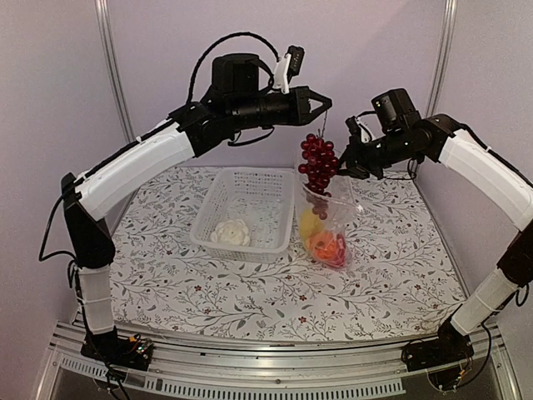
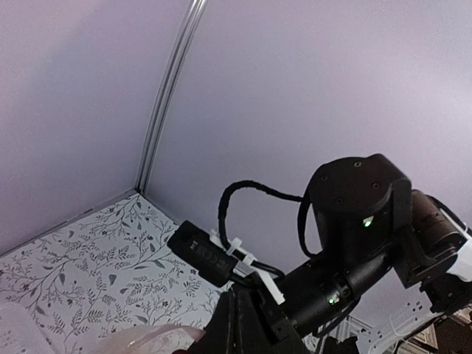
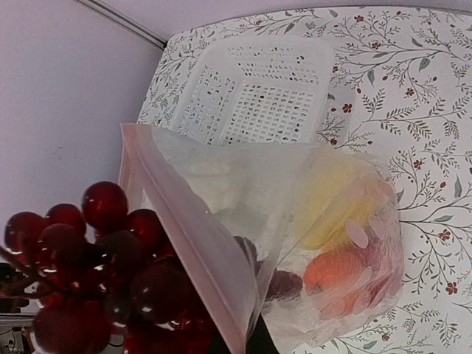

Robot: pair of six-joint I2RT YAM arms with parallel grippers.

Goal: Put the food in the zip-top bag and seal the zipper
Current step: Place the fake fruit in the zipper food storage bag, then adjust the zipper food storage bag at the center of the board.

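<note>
The left gripper [image 1: 323, 102] is high over the middle of the table [image 1: 208, 292], its fingers closed on the thin stem of the grape bunch [image 1: 319, 165]. The dark red bunch hangs straight down from it. The lowest grapes are already inside the zip-top bag [image 1: 333, 221], below its mouth.

The bag stands just right of the white basket [image 1: 258, 187], its bottom resting on the flowered cloth. The right gripper [image 1: 348, 162] comes in from the right and pinches the top edge of the bag, holding the mouth up and open. In the right wrist view the zipper [image 3: 184, 221] shows as a pale pinkish strip along that open rim, unsealed, with the grapes going in through the mouth on its inner side.

Through the clear film I can see the yellow pieces [image 3: 332, 210] in the middle of the bag. The orange fruit [image 3: 332, 269] and the red pepper [image 3: 376, 258] lie beside them, towards the bottom of the bag.

The cauliflower [image 1: 230, 232] lies alone in the basket, at its near left corner.

The left wrist view looks away from the bag, across at the dark joints of the right arm against the right side wall.
</note>
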